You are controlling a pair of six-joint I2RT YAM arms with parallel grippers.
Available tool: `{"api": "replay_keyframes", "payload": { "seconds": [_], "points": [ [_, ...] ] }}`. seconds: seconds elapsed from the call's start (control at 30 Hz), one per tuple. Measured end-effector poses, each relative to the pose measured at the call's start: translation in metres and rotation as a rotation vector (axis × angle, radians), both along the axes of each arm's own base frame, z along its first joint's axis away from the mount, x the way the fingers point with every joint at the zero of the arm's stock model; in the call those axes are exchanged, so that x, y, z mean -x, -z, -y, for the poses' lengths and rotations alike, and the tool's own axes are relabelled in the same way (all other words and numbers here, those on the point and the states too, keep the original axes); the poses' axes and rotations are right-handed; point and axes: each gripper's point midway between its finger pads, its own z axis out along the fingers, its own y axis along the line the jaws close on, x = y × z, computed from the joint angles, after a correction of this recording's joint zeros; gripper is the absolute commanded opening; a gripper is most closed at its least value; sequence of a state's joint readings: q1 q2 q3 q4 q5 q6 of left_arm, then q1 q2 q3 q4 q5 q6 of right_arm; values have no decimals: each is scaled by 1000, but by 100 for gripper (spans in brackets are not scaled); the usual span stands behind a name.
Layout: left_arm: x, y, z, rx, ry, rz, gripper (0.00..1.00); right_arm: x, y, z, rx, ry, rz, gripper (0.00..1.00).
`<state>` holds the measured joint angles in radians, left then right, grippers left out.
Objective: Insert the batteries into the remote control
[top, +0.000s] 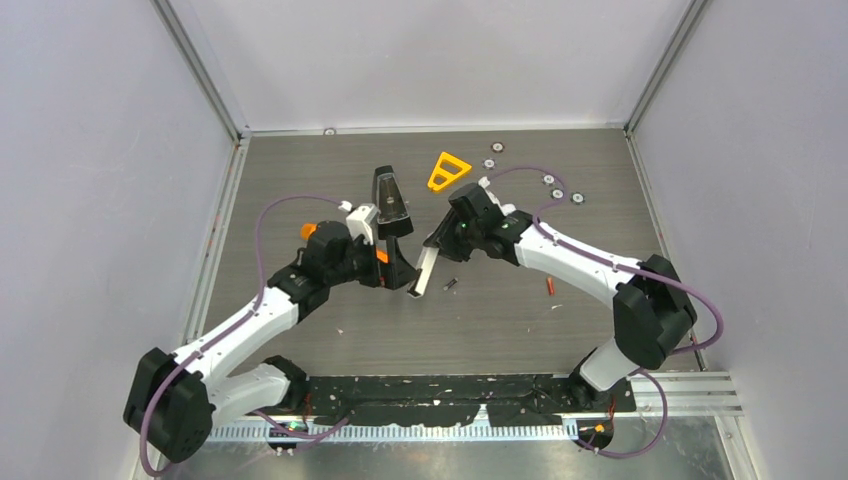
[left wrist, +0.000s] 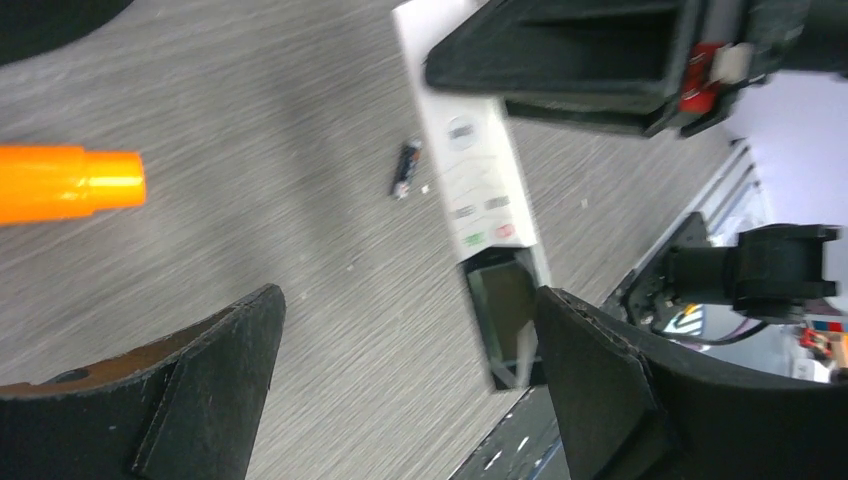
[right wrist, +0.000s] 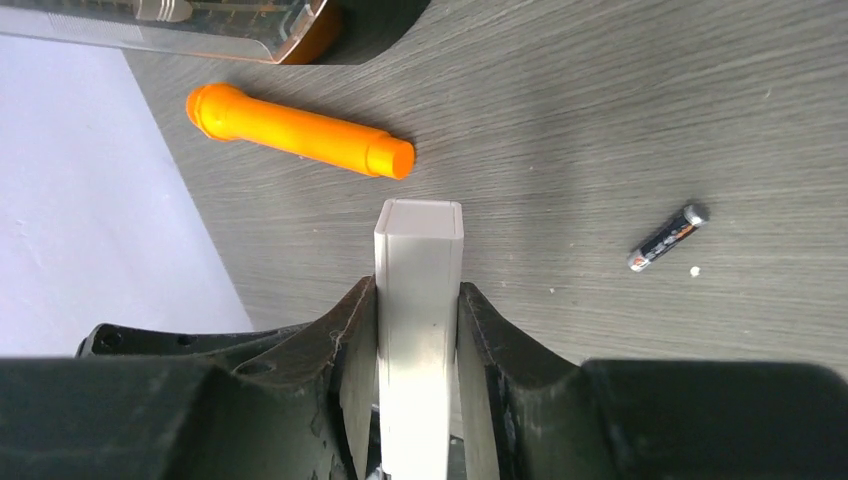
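My right gripper (top: 437, 243) is shut on one end of a white remote (top: 424, 272) and holds it slanted over the table; it also shows in the right wrist view (right wrist: 420, 330), clamped on the remote (right wrist: 420, 250). My left gripper (top: 400, 272) is open, and in the left wrist view (left wrist: 410, 340) the remote (left wrist: 478, 190) lies beside its right finger with its open battery bay (left wrist: 505, 312) showing. A dark grey battery (top: 450, 284) lies just right of the remote (left wrist: 404, 168) (right wrist: 665, 238). An orange-red battery (top: 550, 287) lies farther right. I see no third battery.
An orange rod (right wrist: 300, 130) lies by the left gripper (left wrist: 65, 183). A dark wedge-shaped object (top: 390, 202) stands behind the left gripper. An orange triangle (top: 448, 170) and several silver discs (top: 558, 193) lie at the back right. Walls enclose the table.
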<state>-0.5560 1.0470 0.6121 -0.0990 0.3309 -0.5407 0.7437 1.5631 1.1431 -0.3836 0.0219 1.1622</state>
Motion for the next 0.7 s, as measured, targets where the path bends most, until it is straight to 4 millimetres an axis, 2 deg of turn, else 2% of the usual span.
{"api": "replay_keyframes", "payload": {
  "seconds": [0.2,0.37,0.47,0.7],
  "points": [
    [-6,-24,18,74,36,14,92,1,-10,-5,-82,51,-41,13],
    [-9,-27,29,109,54,-34,82,1,-23,-6,-122,71,-37,13],
    [-11,-25,33,112,61,-59,70,1,-24,-6,-129,79,-42,14],
    [-13,-29,39,122,65,-95,41,-2,-24,-3,-120,106,-33,24]
  ]
}}
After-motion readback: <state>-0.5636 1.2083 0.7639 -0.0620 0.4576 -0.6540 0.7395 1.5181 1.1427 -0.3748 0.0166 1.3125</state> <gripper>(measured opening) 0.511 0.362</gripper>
